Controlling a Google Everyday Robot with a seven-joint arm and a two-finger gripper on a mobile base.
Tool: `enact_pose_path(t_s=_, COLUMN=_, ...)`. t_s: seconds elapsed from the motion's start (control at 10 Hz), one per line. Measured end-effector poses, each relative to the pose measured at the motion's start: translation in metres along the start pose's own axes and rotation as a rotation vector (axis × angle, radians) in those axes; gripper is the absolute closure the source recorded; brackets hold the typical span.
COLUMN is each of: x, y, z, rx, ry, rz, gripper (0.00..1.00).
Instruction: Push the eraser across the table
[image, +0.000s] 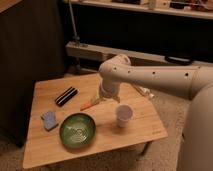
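Gripper (103, 96) of a white robot arm hangs low over the small light wooden table (142, 127), just beside an orange marker-like stick (88, 105); it is open and holds nothing. The small black rectangular eraser with a pale stripe (66, 96) lies apart from it, toward the table's far edge, beyond a blue-grey squarish pad (49, 120) and a round green bowl (77, 131).

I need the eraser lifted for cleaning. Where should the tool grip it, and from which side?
Probably from above, at mid-length across the narrow width: the eraser lies flat and diagonal on the table, with both long sides free. The tool hangs nearby, by the orange marker.
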Motion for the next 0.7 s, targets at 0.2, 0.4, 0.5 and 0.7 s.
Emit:
enact_pose_path(t_s=0.2, x=0.0001, y=-0.0012, z=0.0001, rx=0.001, ry=0.0, rz=0.002, gripper=0.2)
enact_pose_path(t_s=0.4, x=0.0003, y=-0.0017, z=0.0, rx=0.001, ry=0.0, rz=0.003, gripper=0.2)
enact_pose_path(t_s=0.5, x=0.0003, y=-0.0018, z=0.0, rx=0.001, ry=0.0, rz=0.003, gripper=0.2)
enact_pose_path(t_s=0.7, x=0.0006, y=-0.0019, z=0.0009, rx=0.001, ry=0.002, rz=0.003, gripper=0.2)
